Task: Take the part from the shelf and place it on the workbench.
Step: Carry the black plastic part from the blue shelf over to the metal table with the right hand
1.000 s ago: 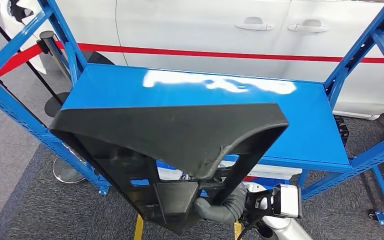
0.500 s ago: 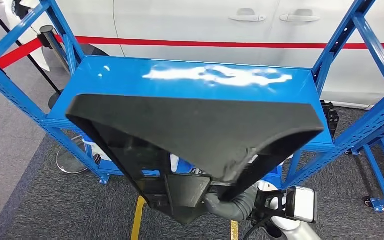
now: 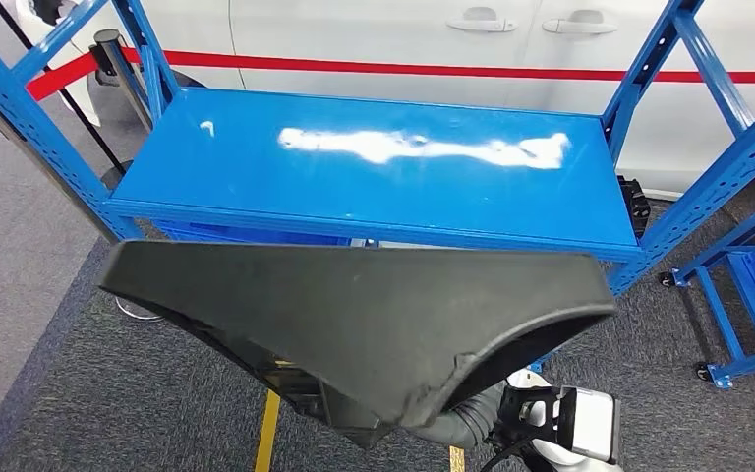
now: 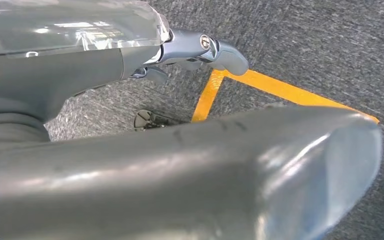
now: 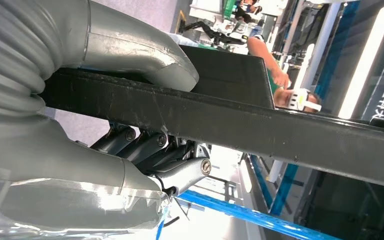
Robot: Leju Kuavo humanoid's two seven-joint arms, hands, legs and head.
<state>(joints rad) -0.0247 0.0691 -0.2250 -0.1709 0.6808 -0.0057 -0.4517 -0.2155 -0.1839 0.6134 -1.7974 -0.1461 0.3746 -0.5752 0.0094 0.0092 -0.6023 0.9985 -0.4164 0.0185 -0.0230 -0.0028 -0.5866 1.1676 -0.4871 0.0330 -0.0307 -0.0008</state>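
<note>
1. Grey carpet with a yellow floor line (image 3: 267, 433) runs under a blue shelf rack (image 3: 374, 177), whose top deck lies bare in front of the robot; a white car (image 3: 374, 34) and a red barrier belt stand behind it.
2. On the robot's left side, the left hand (image 4: 200, 52) hangs over the carpet in its wrist view, fingers curled in and holding nothing.
3. Across the middle, the black part (image 3: 354, 315) is off the shelf and carried in the air, just short of the deck's near edge. Its long axis runs side to side, roughly parallel to that edge.
4. To the right and low, the right hand (image 3: 462, 425) grips the part from beneath, near its narrow lower end; in the right wrist view the thumb (image 5: 145, 55) lies over a black bar of the part (image 5: 220, 125) with the fingers (image 5: 145, 147) under it.
5. I'd judge the carry rests on the right hand alone, so the wide upper span overhangs far to the left of the grip. No workbench is in sight, so I cannot tell which way it lies.
</note>
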